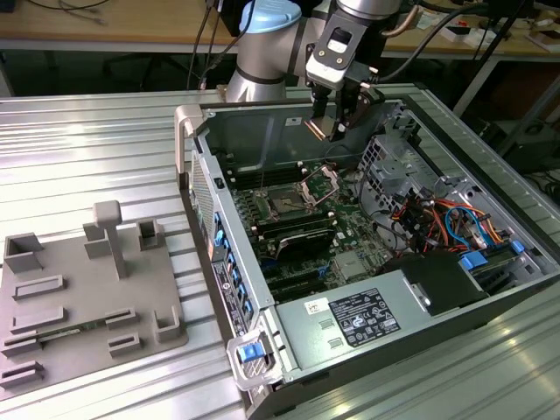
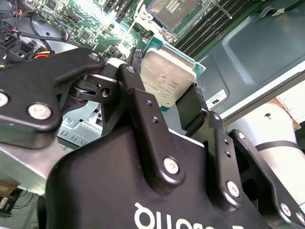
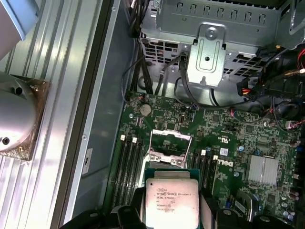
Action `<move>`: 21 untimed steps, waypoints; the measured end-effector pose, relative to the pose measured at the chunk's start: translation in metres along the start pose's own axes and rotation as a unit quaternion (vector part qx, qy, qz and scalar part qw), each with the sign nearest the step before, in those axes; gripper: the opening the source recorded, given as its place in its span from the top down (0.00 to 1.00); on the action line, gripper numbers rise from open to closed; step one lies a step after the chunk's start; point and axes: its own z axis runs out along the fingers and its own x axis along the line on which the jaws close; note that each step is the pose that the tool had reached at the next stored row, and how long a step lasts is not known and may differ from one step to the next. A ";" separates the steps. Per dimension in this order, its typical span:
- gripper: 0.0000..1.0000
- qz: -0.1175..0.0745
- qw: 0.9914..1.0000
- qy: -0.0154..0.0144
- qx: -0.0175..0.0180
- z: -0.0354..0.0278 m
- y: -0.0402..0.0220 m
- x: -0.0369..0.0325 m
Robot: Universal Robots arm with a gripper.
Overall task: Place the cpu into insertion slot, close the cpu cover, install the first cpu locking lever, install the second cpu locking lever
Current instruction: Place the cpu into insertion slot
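Open grey computer case (image 1: 262,131) is carried on ribbed silver worktop (image 1: 105,131) | black two-fingered tool (image 1: 337,129) is poised over the case, closed on square silver-topped cpu (image 3: 169,200) | gold-contact insertion slot (image 1: 284,206) is left bare, silver frame cpu cover (image 1: 322,181) raised | grey moulded fixture tray (image 1: 87,297) is seen at exterior view's left

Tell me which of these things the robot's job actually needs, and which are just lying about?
Job in hand:
cpu, held in the gripper
insertion slot, empty
cpu cover, raised open

Lying about:
power supply box
grey fixture tray
coloured cables
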 end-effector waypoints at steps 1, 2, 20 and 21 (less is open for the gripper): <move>0.45 0.002 1.000 0.000 0.000 -0.0001 -0.0004 0.0001; 0.45 0.003 1.000 0.000 0.000 -0.0001 -0.0007 0.0002; 0.45 0.013 1.000 -0.001 0.000 -0.0003 -0.0036 0.0007; 0.45 0.014 1.000 -0.001 0.000 -0.0003 -0.0036 0.0007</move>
